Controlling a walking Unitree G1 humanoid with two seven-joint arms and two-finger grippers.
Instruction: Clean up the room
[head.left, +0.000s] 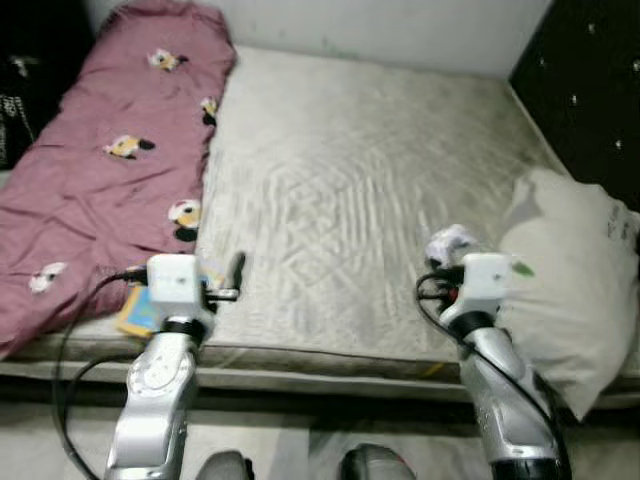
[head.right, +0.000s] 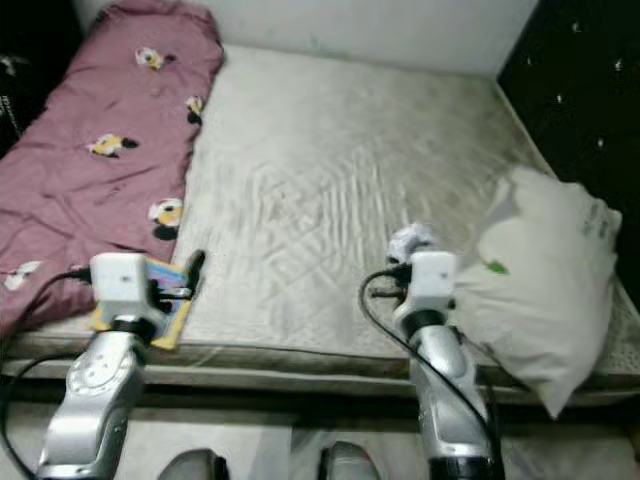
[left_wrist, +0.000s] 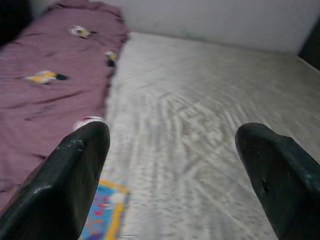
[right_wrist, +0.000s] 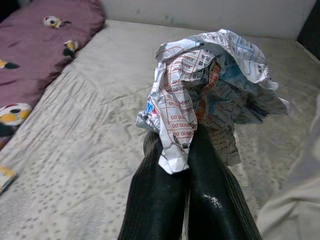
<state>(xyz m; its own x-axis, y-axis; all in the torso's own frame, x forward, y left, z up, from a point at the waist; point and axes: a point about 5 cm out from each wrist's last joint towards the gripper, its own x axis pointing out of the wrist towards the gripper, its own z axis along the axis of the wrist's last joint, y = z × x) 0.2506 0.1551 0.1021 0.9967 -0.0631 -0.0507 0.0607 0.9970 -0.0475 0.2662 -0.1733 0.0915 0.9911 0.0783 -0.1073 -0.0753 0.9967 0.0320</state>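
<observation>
Right claw (right_wrist: 186, 150): pinching crumpled paper (right_wrist: 210, 90), lower right of frame.
Left claw (left_wrist: 170, 165): spread wide, empty.
Paper: likely light, crushable; grip by a fold.
Bed (head.left: 380, 180): book (head.right: 165, 295), lower left.

Soft, even indoor light falls on the pale grey quilted mattress (head.left: 360, 190) with no glare and only faint shadow along its near edge, the head views slightly soft throughout (the far black padded headboard (head.left: 590, 80) sinks to near darkness), while the left wrist view is motion-blurred.
</observation>
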